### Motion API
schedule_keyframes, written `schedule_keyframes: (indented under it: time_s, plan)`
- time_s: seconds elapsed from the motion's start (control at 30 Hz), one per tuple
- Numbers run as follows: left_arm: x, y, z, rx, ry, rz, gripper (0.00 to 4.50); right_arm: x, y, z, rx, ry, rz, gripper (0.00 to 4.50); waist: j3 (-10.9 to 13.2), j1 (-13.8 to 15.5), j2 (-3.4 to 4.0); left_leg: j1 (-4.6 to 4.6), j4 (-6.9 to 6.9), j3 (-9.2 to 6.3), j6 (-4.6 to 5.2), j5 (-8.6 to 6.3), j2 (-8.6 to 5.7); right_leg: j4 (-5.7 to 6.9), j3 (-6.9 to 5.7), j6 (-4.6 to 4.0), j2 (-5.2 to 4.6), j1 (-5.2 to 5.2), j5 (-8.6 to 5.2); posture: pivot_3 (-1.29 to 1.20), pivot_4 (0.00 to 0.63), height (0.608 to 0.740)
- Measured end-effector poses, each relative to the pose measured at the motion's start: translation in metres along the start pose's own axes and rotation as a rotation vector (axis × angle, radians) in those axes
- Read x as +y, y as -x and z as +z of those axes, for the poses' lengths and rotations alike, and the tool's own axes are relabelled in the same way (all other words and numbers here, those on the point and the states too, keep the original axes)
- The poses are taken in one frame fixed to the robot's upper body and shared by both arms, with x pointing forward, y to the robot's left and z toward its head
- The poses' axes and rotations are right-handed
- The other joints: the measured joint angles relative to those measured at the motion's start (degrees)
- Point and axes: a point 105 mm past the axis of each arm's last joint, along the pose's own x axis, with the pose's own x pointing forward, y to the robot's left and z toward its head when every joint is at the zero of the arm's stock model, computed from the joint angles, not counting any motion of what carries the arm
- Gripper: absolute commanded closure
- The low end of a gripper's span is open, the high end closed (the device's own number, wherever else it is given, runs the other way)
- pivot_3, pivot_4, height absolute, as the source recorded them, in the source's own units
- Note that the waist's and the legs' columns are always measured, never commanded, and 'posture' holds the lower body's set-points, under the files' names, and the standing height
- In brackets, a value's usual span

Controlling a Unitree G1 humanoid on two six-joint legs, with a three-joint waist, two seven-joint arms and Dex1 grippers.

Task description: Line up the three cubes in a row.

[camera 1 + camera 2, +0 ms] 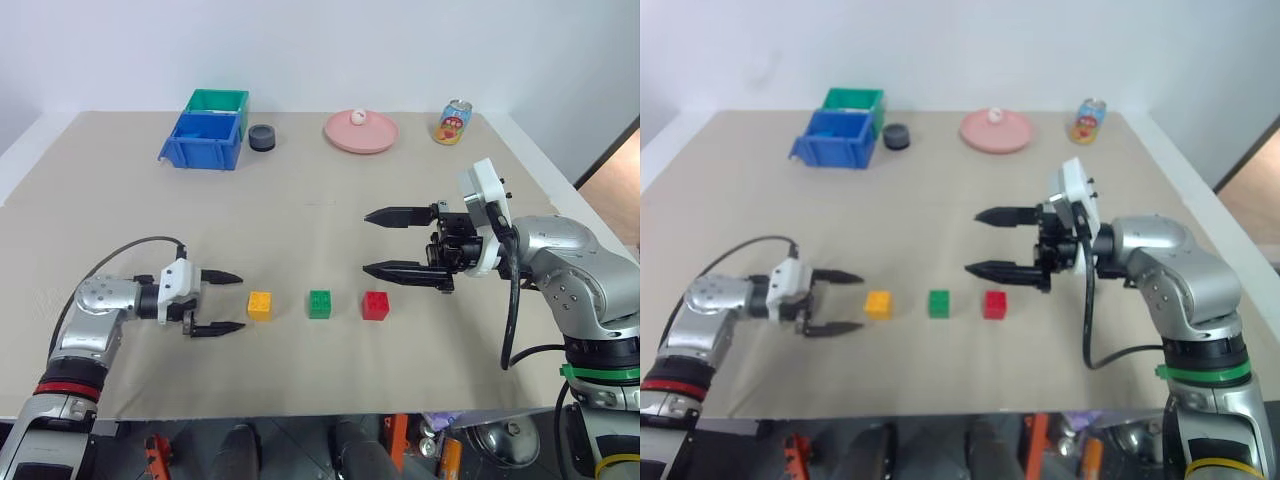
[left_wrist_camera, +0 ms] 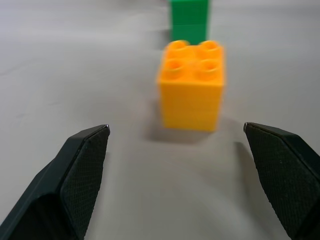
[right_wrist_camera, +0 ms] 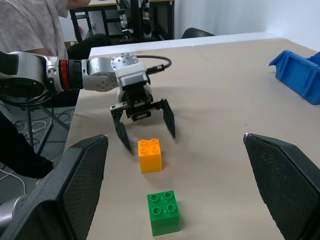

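Left eye view takes in the whole tan table [image 1: 330, 215], and the three cubes sit in a row near its front edge: the yellow-orange cube [image 1: 260, 305] on the left, the green cube [image 1: 320, 304] in the middle, the red cube [image 1: 376, 306] on the right, each apart from its neighbour with bare table between them.

The left gripper [image 1: 226, 303] lies low over the table just beside the yellow-orange cube, pointing at it, its two black fingers spread wide and holding nothing. From the left wrist view that cube stands a little ahead of the fingertips [image 2: 85, 165], not between them, with the green one right behind it.

The right gripper [image 1: 385, 242] hangs higher, above and a bit behind the red cube, also spread wide and empty. Nothing stands between either gripper and the row.

Along the far side of the table, well apart from the cubes, are a blue bin [image 1: 207, 141] with a green bin [image 1: 218, 100] right behind it, a small dark round object [image 1: 262, 138] just beside them, a pink plate [image 1: 361, 133] with a small pale thing on it, and a colourful can [image 1: 454, 122] standing upright.

In the right wrist view a person in a light shirt [image 3: 30, 25] is beyond the table's edge.
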Motion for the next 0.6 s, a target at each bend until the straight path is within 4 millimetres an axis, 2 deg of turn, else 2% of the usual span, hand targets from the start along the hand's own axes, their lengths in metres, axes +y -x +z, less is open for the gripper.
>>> schedule_keyframes:
  time_s: [0.1,0.17,0.27,0.3,0.37,0.47,0.53,0.6]
  plan:
    - [0.008,0.013,0.003,0.019,-0.019,0.058,0.05,0.000,0.000,0.000,0.001,-0.002,-0.001,0.00,0.00,-0.03,0.01,0.00,-0.01,0.00,0.00,0.00,0.01,0.00,0.00,-0.01,0.00,-0.01,-0.01,0.00,0.150,0.740]
    - [0.023,0.026,0.007,0.014,0.002,0.181,0.05,-0.002,0.000,0.000,0.001,0.002,-0.015,0.00,0.01,-0.02,0.01,0.00,0.00,0.00,0.00,0.00,0.02,0.00,0.00,0.00,0.00,-0.01,0.00,0.00,0.150,0.740]
    - [0.055,0.050,0.030,-0.100,0.104,0.448,0.05,-0.017,0.005,0.001,-0.005,0.006,-0.100,0.00,0.01,-0.05,0.00,-0.03,0.05,0.01,0.00,0.00,0.03,0.01,0.00,0.11,-0.01,0.00,0.06,0.00,0.150,0.740]
    - [0.060,0.056,0.040,-0.139,0.130,0.494,0.05,-0.021,0.007,0.002,-0.007,0.006,-0.124,0.00,0.01,-0.06,0.01,-0.02,0.05,0.01,0.00,0.00,0.02,0.00,0.00,0.16,-0.01,0.00,0.09,0.00,0.150,0.740]
    - [0.054,0.062,0.055,-0.210,0.192,0.509,0.05,-0.027,0.011,0.001,-0.014,0.000,-0.153,0.00,0.01,-0.13,0.01,0.00,0.02,0.04,-0.01,-0.01,0.02,0.00,0.01,0.25,-0.05,0.02,0.08,0.00,0.150,0.740]
    - [0.037,0.063,0.054,-0.196,0.284,0.532,0.05,-0.037,0.020,-0.003,-0.014,-0.006,-0.205,0.00,0.01,-0.20,0.02,0.03,-0.06,0.01,0.03,-0.07,0.03,0.01,-0.01,0.22,0.00,0.00,0.02,0.00,0.150,0.740]
    - [0.040,0.067,0.046,-0.186,0.339,0.645,0.05,-0.048,0.025,-0.009,-0.005,-0.006,-0.264,0.00,0.02,-0.12,0.02,0.03,-0.05,-0.03,0.04,-0.07,0.09,0.03,-0.04,0.18,0.08,-0.01,0.04,0.00,0.150,0.740]
    - [0.050,0.074,0.046,-0.196,0.361,0.816,0.05,-0.063,0.028,-0.014,-0.002,0.008,-0.362,0.00,0.02,-0.09,0.02,0.02,0.00,-0.04,0.03,-0.05,0.08,0.03,-0.04,0.20,0.09,0.01,0.12,0.00,0.150,0.740]
